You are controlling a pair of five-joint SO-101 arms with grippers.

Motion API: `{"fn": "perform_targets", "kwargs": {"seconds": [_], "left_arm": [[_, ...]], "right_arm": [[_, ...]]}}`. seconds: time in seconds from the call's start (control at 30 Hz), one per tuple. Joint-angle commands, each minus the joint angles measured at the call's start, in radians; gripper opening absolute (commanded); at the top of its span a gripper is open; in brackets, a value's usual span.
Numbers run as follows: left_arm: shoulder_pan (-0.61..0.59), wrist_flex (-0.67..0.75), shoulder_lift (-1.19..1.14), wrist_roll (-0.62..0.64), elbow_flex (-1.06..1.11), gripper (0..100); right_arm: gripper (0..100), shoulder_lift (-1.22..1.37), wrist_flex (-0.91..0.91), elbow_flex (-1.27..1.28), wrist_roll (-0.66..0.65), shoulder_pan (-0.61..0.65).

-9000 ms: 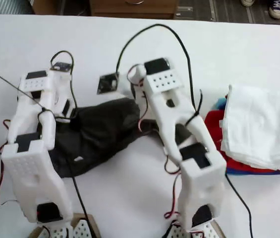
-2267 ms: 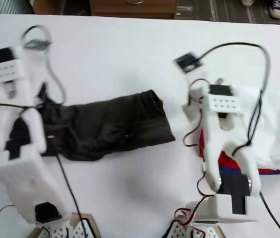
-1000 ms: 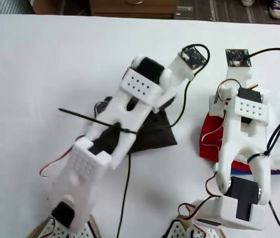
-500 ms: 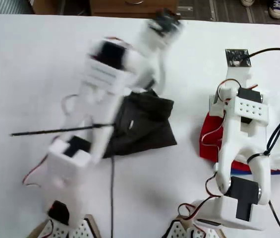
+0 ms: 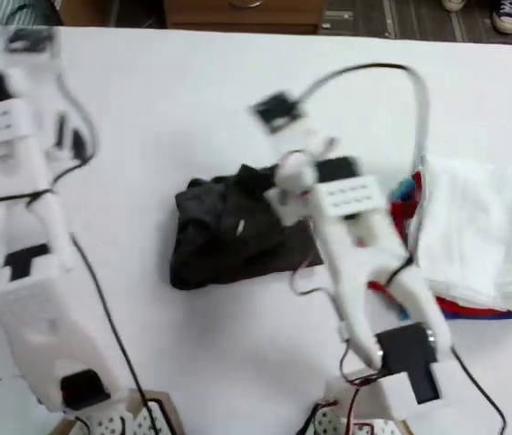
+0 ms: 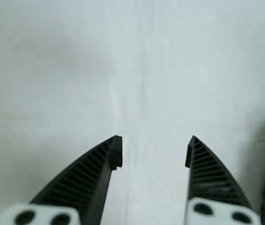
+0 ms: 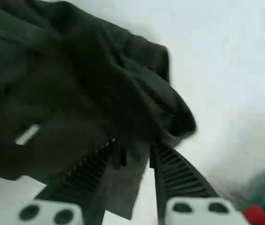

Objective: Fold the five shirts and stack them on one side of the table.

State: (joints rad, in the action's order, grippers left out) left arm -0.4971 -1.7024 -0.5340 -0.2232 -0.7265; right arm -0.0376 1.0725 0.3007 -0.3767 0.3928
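While the white bench (image 5: 192, 82) is carrying everything, the biggest thing on it is the stack (image 5: 482, 236) at its right-hand side as the overhead camera looks down. A white shirt (image 5: 500, 208) is lying on top, with red and blue edges peeking out underneath. The black shirt (image 5: 224, 240) is lying bunched into a rough rectangle in the middle of the bench, apart from the stack. Its longer side is running roughly across the bench toward that stack.

The right arm (image 5: 364, 245) is standing between the two, leaning in over the shirt's stack-facing edge. The left arm (image 5: 20, 227) is hanging well off to the other side over bare bench. So the right arm is plainly the nearer one, and the stack is lying just past its elbow side.

Up close, the right fingers (image 7: 167, 173) are sitting narrowly apart with a dark fold of cloth bulging beyond their tips. To my eye they are hovering over the shirt's edge rather than pinching it. The left fingers (image 6: 92, 180) are spread wide and holding nothing, with only a sliver of dark at the edge of their view.

I'd judge the coming move is a short fold sideways away from the stack. The bulk of the shirt is trailing away from the fingers on the far side.
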Motion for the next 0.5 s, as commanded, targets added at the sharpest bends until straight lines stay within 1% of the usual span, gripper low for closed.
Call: {"fn": "perform_targets", "kwargs": {"seconds": [0.0,0.17,0.23,0.33,0.47], "left_arm": [[-0.092,0.044,0.068,0.002,0.074,24],[-0.169,0.147,0.069,0.0,0.191,24],[-0.186,0.181,0.069,-0.002,0.225,24],[-0.201,0.215,0.069,-0.034,0.255,24],[-0.218,0.224,0.069,-0.048,0.266,24]], "right_arm": [[10.1,0.064,0.031,-0.16,0.0,0.11],[10.0,0.252,0.214,-0.407,0.003,0.248],[9.9,0.308,0.274,-0.512,0.003,0.285],[9.9,0.377,0.328,-0.632,0.003,0.323],[9.8,0.475,0.36,-0.706,0.005,0.346]]}}
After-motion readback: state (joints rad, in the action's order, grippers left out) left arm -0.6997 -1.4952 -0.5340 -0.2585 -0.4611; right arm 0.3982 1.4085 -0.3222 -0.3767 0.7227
